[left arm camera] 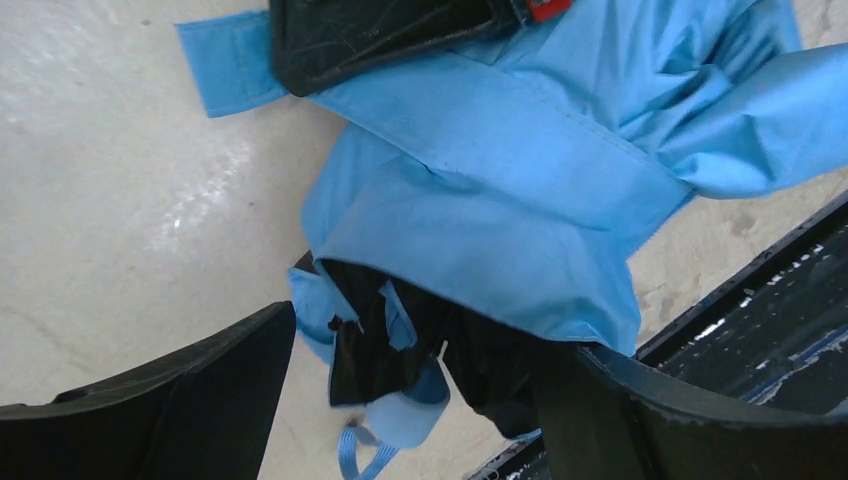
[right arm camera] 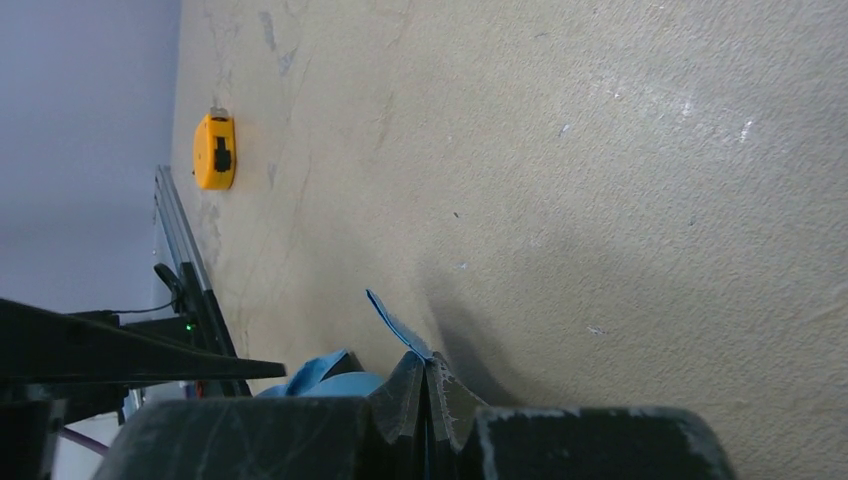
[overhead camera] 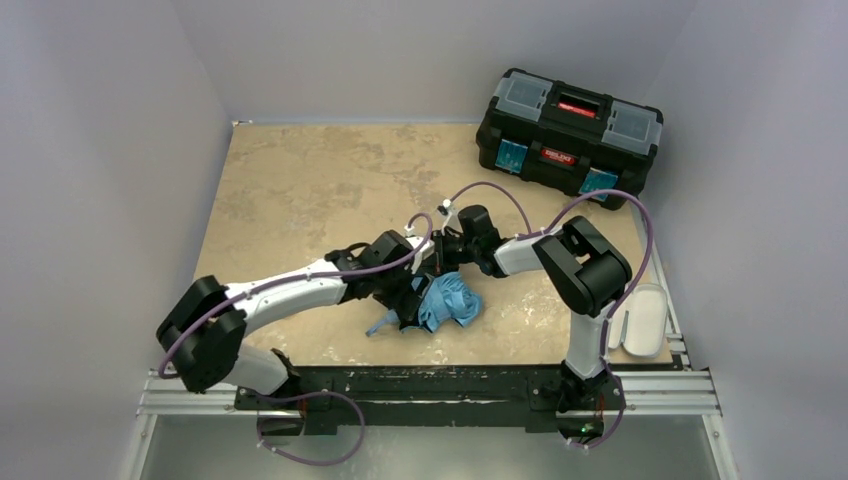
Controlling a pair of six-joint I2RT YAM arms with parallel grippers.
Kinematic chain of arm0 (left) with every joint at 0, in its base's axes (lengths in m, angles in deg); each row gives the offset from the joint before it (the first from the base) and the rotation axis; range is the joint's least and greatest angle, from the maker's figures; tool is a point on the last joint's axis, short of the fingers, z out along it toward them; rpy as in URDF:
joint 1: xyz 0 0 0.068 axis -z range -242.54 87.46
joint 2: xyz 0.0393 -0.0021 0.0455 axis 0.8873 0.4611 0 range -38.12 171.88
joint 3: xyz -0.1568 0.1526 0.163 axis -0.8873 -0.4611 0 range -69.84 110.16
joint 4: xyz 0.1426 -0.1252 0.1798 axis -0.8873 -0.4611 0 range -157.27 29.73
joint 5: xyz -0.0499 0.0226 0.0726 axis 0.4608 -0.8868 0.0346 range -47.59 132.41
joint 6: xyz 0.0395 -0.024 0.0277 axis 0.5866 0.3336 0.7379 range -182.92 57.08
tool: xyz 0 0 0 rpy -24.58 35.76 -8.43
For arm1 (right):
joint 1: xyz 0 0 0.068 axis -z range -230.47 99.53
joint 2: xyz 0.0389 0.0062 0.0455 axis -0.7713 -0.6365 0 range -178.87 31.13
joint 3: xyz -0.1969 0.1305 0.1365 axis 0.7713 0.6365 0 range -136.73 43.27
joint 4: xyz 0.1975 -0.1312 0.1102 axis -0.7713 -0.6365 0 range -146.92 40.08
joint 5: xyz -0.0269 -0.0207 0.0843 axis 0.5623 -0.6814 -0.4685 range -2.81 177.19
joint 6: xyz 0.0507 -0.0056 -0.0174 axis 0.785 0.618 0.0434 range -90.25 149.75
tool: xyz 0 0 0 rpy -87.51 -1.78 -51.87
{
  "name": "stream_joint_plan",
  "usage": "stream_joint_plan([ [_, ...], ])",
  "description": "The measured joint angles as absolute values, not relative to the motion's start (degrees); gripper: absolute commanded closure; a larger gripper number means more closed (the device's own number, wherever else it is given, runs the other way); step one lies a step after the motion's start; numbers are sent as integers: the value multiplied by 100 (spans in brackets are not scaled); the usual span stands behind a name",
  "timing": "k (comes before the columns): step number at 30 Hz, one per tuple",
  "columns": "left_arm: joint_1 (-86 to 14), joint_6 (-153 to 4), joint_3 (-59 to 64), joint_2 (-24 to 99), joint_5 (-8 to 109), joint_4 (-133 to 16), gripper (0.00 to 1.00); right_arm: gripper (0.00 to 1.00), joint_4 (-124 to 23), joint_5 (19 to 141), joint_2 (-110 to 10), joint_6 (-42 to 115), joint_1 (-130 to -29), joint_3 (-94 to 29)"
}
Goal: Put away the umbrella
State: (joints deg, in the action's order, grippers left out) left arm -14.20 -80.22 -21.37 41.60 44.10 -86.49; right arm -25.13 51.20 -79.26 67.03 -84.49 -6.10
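Note:
The umbrella (overhead camera: 450, 302) lies folded and bunched on the table near the front edge, light blue outside and black inside. In the left wrist view its canopy (left arm camera: 500, 200) fills the middle, and the pale blue handle (left arm camera: 405, 415) with its strap (left arm camera: 358, 455) points toward the camera. My left gripper (overhead camera: 408, 300) is open, its fingers (left arm camera: 180, 400) standing either side of the handle end. My right gripper (overhead camera: 437, 262) is shut on the umbrella's blue closure tab (right arm camera: 395, 322), which sticks out of the fingertips (right arm camera: 405, 385). That tab also shows in the left wrist view (left arm camera: 225, 65).
A black toolbox (overhead camera: 568, 130) stands closed at the back right. A grey-beige oblong case (overhead camera: 640, 318) lies at the right front edge. An orange tape measure (right arm camera: 215, 150) sits on the table by the wall. A metal rail (overhead camera: 430, 385) runs along the front.

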Motion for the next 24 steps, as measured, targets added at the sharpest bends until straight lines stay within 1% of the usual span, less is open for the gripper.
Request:
stream_joint_plan([
  [4,-1416,-8035,-2362,4671,4594,-8177,16,100,-2511,5054,-7926,6703,-8449,-610],
  [6,-1390,-8040,-2414,4971,4620,-7934,18,100,-2506,5015,-7926,6707,-8449,-610],
  [7,-1361,-8046,-2401,4988,4629,-7781,20,100,-2504,5015,-7926,6709,-8449,-610],
  [9,-1267,-8048,-2410,5087,4574,-7510,28,100,-2473,5015,-7926,6714,-8449,-610],
  [10,-1206,-8053,-2410,5128,4524,-7394,35,100,-2460,5013,-7926,6716,-8443,-610],
  [11,-1145,-8062,-2408,5168,4467,-7289,43,100,-2456,5015,-7926,6716,-8429,-610],
  [12,-1090,-8075,-2406,5198,4412,-7217,56,100,-2456,5015,-7926,6716,-8421,-610],
  [14,-909,-8132,-2340,5281,4270,-7171,75,100,-2458,5015,-7926,6716,-8416,-610],
  [16,-690,-8129,-2268,5364,4080,-7200,100,100,-2463,5015,-7926,6714,-8419,-616],
  [21,-253,-8134,-2117,5421,3474,-7331,100,100,-2648,4995,-7926,6733,-8421,-763],
  [24,-43,-8136,-2043,5434,2911,-7549,100,100,-2906,4998,-7917,6753,-8423,-1003],
])
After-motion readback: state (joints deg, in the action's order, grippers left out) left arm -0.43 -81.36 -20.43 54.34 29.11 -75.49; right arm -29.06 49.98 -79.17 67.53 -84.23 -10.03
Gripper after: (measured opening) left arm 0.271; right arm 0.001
